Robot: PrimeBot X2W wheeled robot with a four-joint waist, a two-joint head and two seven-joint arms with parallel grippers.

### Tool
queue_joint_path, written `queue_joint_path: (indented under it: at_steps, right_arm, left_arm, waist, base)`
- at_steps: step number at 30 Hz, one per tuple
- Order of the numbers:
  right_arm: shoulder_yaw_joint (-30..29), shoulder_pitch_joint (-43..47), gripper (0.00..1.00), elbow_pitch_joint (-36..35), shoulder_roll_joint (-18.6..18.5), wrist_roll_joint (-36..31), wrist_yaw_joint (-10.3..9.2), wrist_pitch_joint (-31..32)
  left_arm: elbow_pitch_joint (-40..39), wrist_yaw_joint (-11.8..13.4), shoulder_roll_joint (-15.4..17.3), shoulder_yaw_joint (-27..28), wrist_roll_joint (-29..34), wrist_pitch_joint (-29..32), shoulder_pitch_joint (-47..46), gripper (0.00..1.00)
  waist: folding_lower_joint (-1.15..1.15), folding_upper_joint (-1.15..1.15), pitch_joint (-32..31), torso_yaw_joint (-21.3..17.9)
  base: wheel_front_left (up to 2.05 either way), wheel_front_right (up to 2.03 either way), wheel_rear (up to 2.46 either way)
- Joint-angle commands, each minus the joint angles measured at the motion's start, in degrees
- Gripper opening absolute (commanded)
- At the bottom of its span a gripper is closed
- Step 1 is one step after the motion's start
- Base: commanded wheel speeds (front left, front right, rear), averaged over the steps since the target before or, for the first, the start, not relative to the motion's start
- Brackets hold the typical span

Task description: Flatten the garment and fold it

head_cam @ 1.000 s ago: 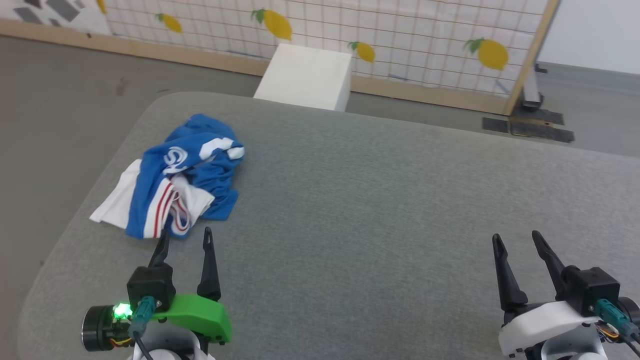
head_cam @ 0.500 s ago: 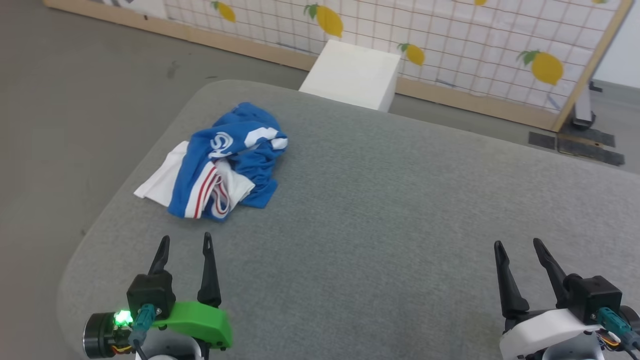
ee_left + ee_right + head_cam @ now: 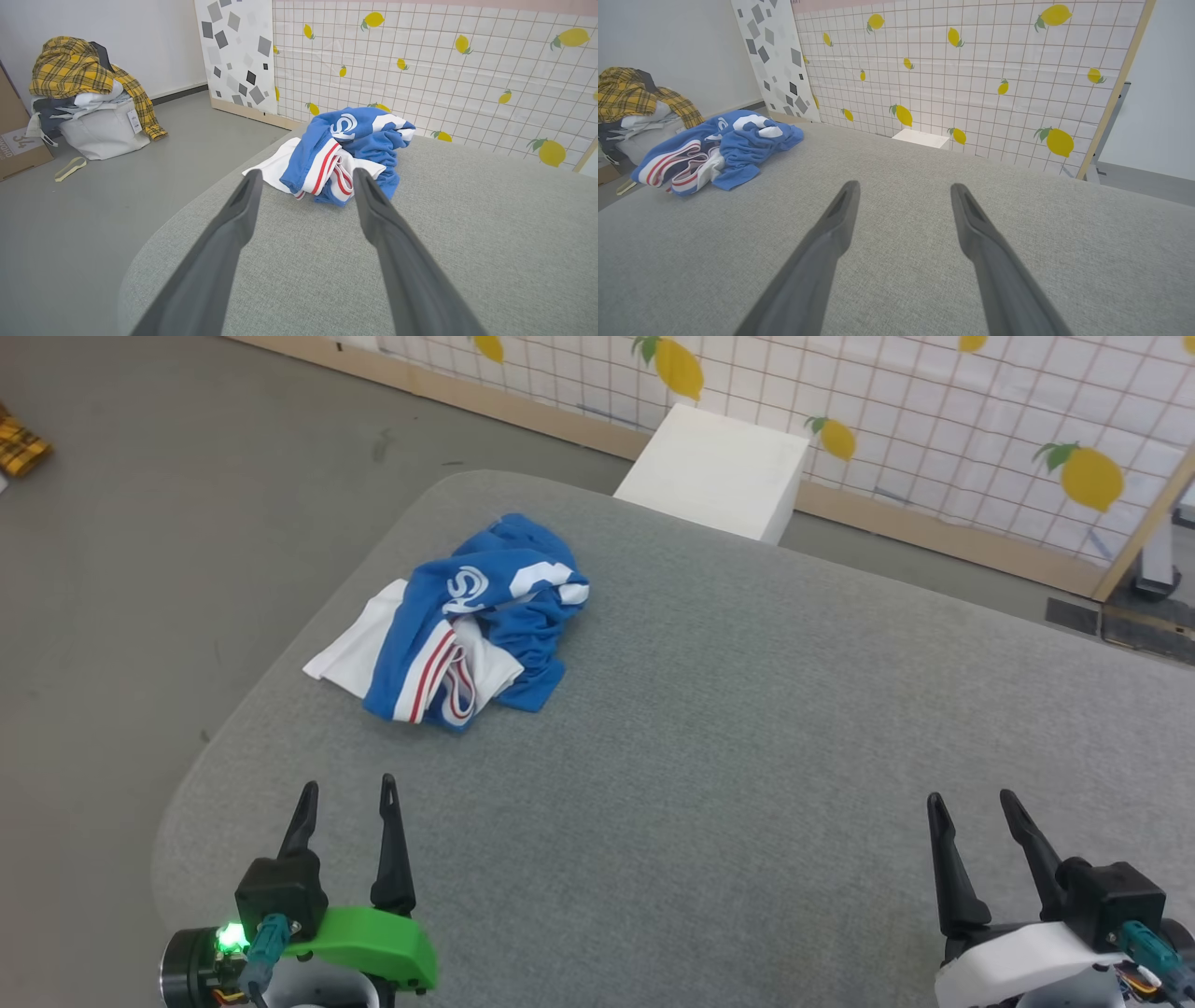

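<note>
The garment is a royal-blue jersey with white panels and red-and-white striped trim, lying crumpled in a heap near the far left corner of the grey padded table. In the left wrist view the garment lies just beyond my fingertips. My left gripper stands open and empty a short way in front of the heap. At the lower right my right gripper is open too, far from the cloth. The right wrist view has the garment at its left.
A white box stands on the floor behind the table, before a lemon-print screen. A pile of clothes with a yellow plaid shirt sits on the floor to the left. The table's rounded left edge is close to the garment.
The head camera has swung left and down, so the garment and the table shift right in the picture. Both grippers stay open and have moved a little; the garment has not moved.
</note>
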Motion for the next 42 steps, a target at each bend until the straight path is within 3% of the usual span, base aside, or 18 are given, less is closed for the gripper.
queue_joint_path:
  at_steps: [1, 9, 17, 27, 28, 32, 35, 37, 42]
  right_arm:
    - [-0.1, 1.1, 1.00, 0.3, 0.0, 0.7, -0.06, -0.6]
    - [-0.6, 0.9, 1.00, 0.8, 0.0, 0.9, -0.07, -1.6]
    - [-1.3, -0.2, 1.00, 0.2, 0.0, -0.6, -0.07, -1.7]
    - [-3.1, -1.1, 1.00, -3.9, 0.0, -3.7, -0.08, 0.8]
    - [-3.8, -1.2, 1.00, -5.7, 0.0, -4.6, -0.08, 1.6]
    - [-4.9, -1.3, 1.00, -7.9, 0.0, -5.6, -0.09, 2.6]
    - [-5.8, -1.3, 1.00, -10.4, 0.0, -6.3, -0.09, 3.6]
    - [-6.2, -1.2, 1.00, -11.1, 0.0, -6.5, -0.09, 3.9]
    - [-6.4, -1.3, 1.00, -12.5, 0.0, -7.2, -0.09, 4.6]
  left_arm:
    - [0.1, 0.3, -0.2, -0.2, -0.7, -0.6, 0.7, 1.00]
    - [-0.2, -0.8, -0.2, -0.5, -3.7, -1.6, -2.2, 1.00]
    - [6.6, -5.5, 1.0, 0.5, -8.4, -1.6, -13.6, 1.00]
    - [22.2, -9.4, 3.4, 3.2, -18.5, 9.2, -33.8, 1.00]
    - [27.5, -10.0, 4.5, 3.5, -20.9, 13.3, -39.4, 1.00]
    - [33.9, -10.4, 5.8, 3.8, -23.5, 18.9, -45.1, 1.00]
    - [40.4, -10.3, 7.0, 2.9, -25.0, 27.3, -48.5, 1.00]
    - [41.3, -10.4, 7.1, 2.5, -25.1, 28.4, -49.6, 1.00]
    - [40.2, -11.1, 7.4, 2.3, -24.6, 22.4, -52.0, 1.00]
  waist:
    - [0.00, 0.00, 0.2, 0.7]
    - [0.00, 0.00, 1.3, 2.2]
    - [0.00, 0.00, 4.7, 2.4]
    - [0.00, 0.00, 12.0, -0.2]
    - [0.00, 0.00, 14.6, -1.3]
    - [0.00, 0.00, 18.0, -2.5]
    - [0.00, 0.00, 21.1, -3.8]
    - [0.00, 0.00, 22.0, -4.0]
    - [0.00, 0.00, 23.9, -4.4]
  base:
    - [0.00, 0.00, 0.00]
    - [0.00, 0.00, 0.00]
    - [0.00, 0.00, 0.00]
    - [0.00, 0.00, 0.00]
    - [0.00, 0.00, 0.00]
    - [0.00, 0.00, 0.00]
    - [0.00, 0.00, 0.00]
    - [0.00, 0.00, 0.00]
    - [0.00, 0.00, 0.00]
